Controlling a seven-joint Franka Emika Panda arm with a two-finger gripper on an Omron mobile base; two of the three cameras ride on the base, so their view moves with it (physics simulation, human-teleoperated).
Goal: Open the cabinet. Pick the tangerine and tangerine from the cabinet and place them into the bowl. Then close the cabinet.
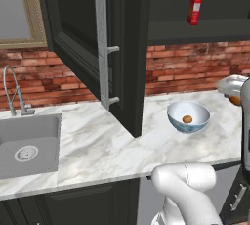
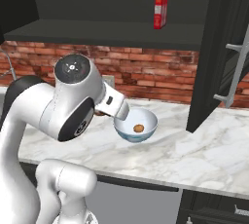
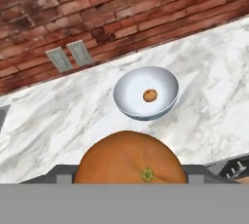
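Observation:
The black upper cabinet stands open, its door (image 1: 83, 33) swung out over the counter and its other door (image 2: 219, 47) at the right. On the marble counter sits the pale blue bowl (image 1: 188, 128) (image 2: 132, 137) (image 3: 129, 89), holding one tangerine (image 1: 187, 119) (image 2: 138, 128) (image 3: 150, 95). My gripper (image 3: 130, 175) is shut on the other tangerine (image 3: 129, 157), which looms large at the bottom of the hand view. It hangs above the counter, short of the bowl. From the left base view the held tangerine (image 1: 236, 100) shows at the right edge, right of the bowl.
A tall red carton (image 1: 195, 7) (image 2: 161, 9) stands on the open cabinet shelf. A sink (image 1: 29, 146) with a faucet (image 1: 12, 89) lies at the counter's left. Two wall outlets (image 3: 70, 55) sit on the brick wall behind the bowl.

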